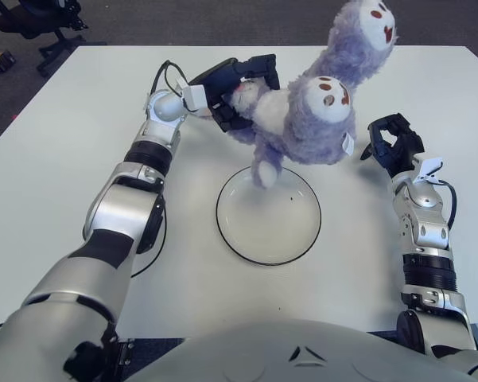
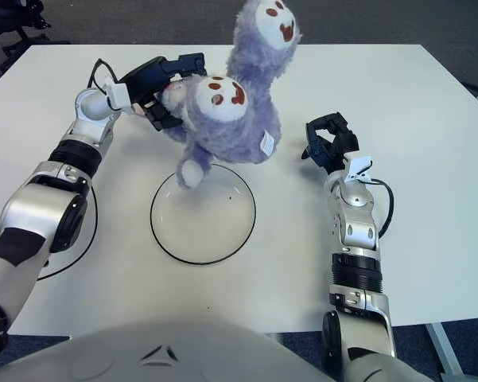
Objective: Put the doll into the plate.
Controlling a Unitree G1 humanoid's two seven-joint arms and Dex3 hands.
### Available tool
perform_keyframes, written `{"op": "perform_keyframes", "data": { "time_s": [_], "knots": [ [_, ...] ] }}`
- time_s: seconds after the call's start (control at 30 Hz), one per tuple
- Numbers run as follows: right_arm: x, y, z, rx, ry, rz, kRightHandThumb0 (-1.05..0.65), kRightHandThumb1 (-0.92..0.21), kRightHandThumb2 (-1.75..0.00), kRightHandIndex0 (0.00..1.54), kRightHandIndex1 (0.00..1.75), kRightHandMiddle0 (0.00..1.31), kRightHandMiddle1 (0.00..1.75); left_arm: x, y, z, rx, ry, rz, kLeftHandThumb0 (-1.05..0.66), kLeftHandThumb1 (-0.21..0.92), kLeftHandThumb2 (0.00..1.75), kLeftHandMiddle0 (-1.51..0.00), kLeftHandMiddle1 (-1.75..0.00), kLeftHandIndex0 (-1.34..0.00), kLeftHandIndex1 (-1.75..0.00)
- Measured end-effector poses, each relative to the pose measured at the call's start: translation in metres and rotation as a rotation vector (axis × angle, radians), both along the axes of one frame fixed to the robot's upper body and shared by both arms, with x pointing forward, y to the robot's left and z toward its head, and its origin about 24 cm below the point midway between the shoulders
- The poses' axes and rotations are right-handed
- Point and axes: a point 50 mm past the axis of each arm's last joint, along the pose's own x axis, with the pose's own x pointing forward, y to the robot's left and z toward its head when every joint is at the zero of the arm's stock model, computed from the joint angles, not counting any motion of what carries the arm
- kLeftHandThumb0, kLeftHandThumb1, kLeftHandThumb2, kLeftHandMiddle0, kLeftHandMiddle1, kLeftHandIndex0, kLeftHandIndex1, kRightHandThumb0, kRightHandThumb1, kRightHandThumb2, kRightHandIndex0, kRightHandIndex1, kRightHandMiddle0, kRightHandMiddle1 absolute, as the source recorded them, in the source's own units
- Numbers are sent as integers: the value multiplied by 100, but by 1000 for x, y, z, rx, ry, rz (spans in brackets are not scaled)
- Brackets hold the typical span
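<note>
Above the far rim of the plate (image 1: 268, 215) hangs the doll (image 1: 302, 119), a shaggy purple plush toy lifted clear of the desk (image 1: 56, 143). Its long axis runs on a slant: one white-tipped foot points down and to the near left, its tip showing over the plate's far edge, while the other end rises up and to the far right, ending in a pale round patch with red-brown marks like a face. A second such patch faces the camera midway along the body. A small white tag hangs from the doll's right side; any writing on it cannot be read.

At the doll's left end, the left hand (image 1: 235, 87) grips it, dark fingers (image 1: 258, 65) curled round the pale fur there, the arm reaching in from the near left across the desk. A black cable loops by the wrist and another lies on the desk beside the forearm.

To the right of the doll and apart from it, the right hand (image 1: 391, 145) shows over the desk, its black fingers curled loosely inward and holding nothing. Whether it touches the desk cannot be told.

Nearer the robot, the plate is clear glass with a dark rim, lying flat near the middle of the white desk with nothing resting in it. Beyond the far left corner of the desk, the base of an office chair (image 1: 40, 24) stands on dark carpet.
</note>
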Motion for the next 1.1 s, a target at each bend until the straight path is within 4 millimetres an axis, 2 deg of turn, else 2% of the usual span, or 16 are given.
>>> {"op": "perform_keyframes", "data": {
  "time_s": [0.5, 1.1],
  "knots": [
    [0, -2, 0, -6, 6, -2, -35, -92, -44, 78, 173, 28, 168, -3, 6, -13, -42, 100, -185, 44, 38, 122, -55, -175, -67, -175],
    [0, -2, -1, -15, 22, -4, -35, -92, -44, 78, 173, 29, 167, -6, 8, -14, -48, 52, -181, 43, 40, 120, -53, -175, -68, -175]
  ]
}}
